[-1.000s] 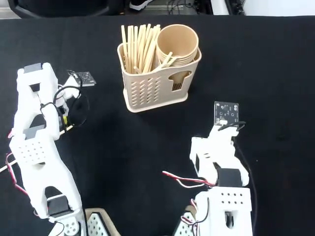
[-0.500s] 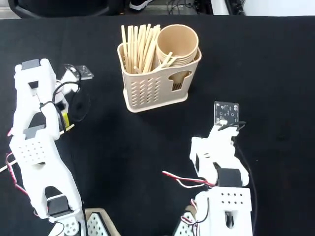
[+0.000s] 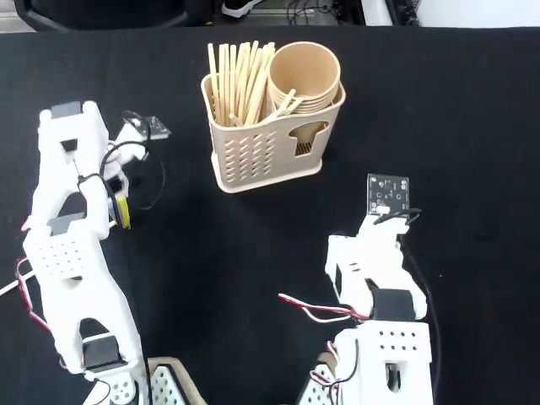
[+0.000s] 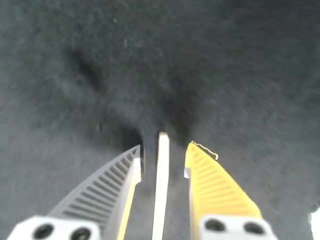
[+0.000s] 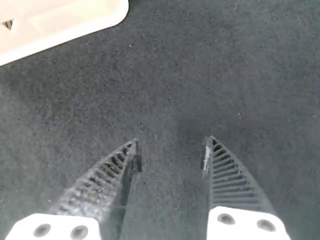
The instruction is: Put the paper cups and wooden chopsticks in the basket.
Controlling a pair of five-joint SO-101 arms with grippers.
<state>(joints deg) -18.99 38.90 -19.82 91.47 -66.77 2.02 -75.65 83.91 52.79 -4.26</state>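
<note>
A beige slotted basket [image 3: 253,156] stands at the back middle of the black table. It holds stacked paper cups [image 3: 304,72] and a bundle of wooden chopsticks [image 3: 239,76]. At the left of the table, my left gripper [image 4: 164,147] is part open around one pale wooden chopstick [image 4: 161,200], which runs along the gap between the grey and yellow fingers; its tip pokes just past them, above bare cloth. The yellow finger [image 3: 124,211] shows under the left arm. My right gripper [image 5: 170,150] hangs open over the table, near the basket's corner [image 5: 60,20], with nothing between its fingers.
The black cloth [image 3: 472,110] covers the whole table, with open room right of the basket and between the two arms. The right arm [image 3: 375,278] stands at the front right. Loose red and white wires [image 3: 308,310] hang beside it.
The left arm has swung a little to the right, toward the basket, and its wrist has turned. The right arm has kept still.
</note>
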